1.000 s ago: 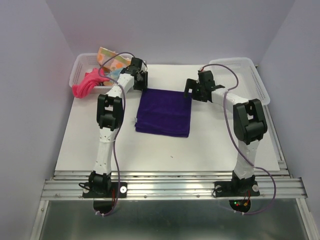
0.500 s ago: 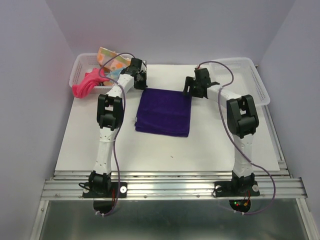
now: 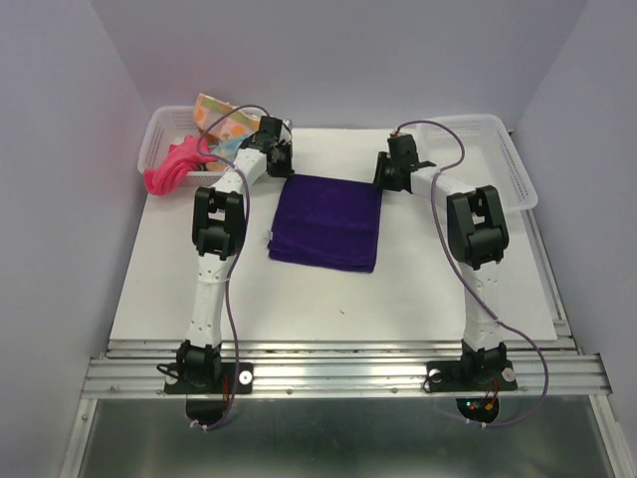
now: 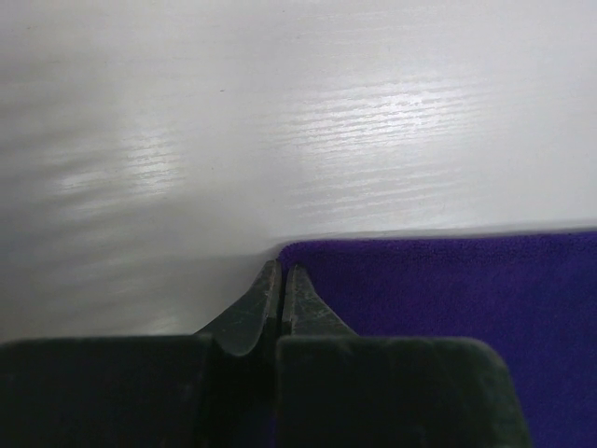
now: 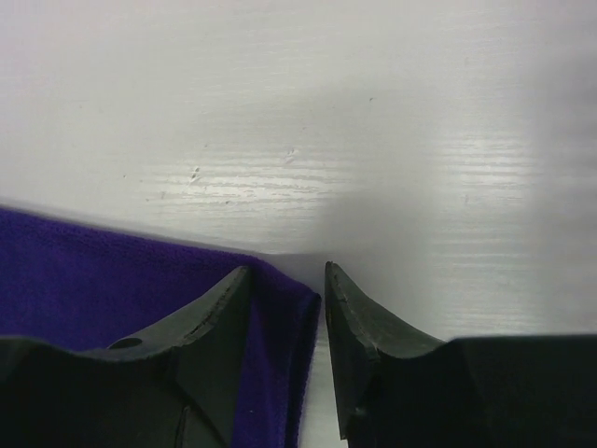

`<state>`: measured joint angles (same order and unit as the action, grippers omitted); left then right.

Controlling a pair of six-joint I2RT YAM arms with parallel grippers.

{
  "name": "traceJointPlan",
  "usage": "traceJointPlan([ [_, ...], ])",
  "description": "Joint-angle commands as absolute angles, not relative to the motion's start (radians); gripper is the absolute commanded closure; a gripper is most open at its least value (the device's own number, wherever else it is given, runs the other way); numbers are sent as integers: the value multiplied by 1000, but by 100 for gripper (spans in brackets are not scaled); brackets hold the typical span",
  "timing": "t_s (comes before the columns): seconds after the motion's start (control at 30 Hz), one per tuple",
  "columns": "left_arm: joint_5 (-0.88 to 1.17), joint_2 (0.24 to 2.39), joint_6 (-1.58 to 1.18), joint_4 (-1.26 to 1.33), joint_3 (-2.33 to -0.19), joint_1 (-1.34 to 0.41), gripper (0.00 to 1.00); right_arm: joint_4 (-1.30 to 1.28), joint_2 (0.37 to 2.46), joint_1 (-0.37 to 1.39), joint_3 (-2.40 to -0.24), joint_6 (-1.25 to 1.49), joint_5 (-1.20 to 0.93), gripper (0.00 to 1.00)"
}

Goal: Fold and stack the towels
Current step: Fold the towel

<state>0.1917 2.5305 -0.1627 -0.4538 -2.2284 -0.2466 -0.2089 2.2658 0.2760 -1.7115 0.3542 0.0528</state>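
- Bases of the left arm and the right arm sat at the near edge of the white worktop, and both arms stretched away across it.
- Between the arms, the dark purple towel lay folded into a flat rectangle on the worktop, toward its far half.
- At the towel's far left corner, the left fingers were pressed together, their tips right at the corner's edge. We could not tell whether any cloth was caught between them.
- At the towel's far right corner, the right fingers were spread. One finger stood over the purple cloth and the other over bare worktop, with the towel's folded edge in the gap between them.
- Beyond the left fingers, we saw a white mesh basket at the far left corner of the worktop. The bright pink towel hung bunched over its near rim, and the orange-yellow-pink patterned towel sat crumpled in it.
- A second white mesh basket stood along the far right edge of the worktop, well apart from the purple towel.
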Motion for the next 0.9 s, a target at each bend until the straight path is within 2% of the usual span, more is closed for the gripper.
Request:
traceJointPlan([
  [0.0, 192, 2485, -160, -456, -2194, -238, 100, -222, 2292, 253, -1755, 345, 97, 58],
  [0.13, 209, 2480, -172, -445, -2191, -232, 100, -203, 2275, 250, -1724, 325, 58, 65],
  [0.27, 218, 2471, -173, -443, -2187, -232, 100, -184, 2252, 250, -1695, 318, -56, 81],
  [0.33, 224, 2468, -173, -440, -2181, -232, 100, -178, 2244, 250, -1683, 321, -84, 85],
  [0.43, 224, 2450, -178, -431, -2166, -232, 100, -195, 2235, 250, -1678, 333, -91, 99],
  [0.6, 248, 2407, -180, -416, -2134, -232, 100, -161, 2174, 250, -1635, 324, -106, 99],
  [0.87, 275, 2178, -192, -261, -1820, -232, 100, -84, 1991, 252, -1457, 336, -195, 99],
])
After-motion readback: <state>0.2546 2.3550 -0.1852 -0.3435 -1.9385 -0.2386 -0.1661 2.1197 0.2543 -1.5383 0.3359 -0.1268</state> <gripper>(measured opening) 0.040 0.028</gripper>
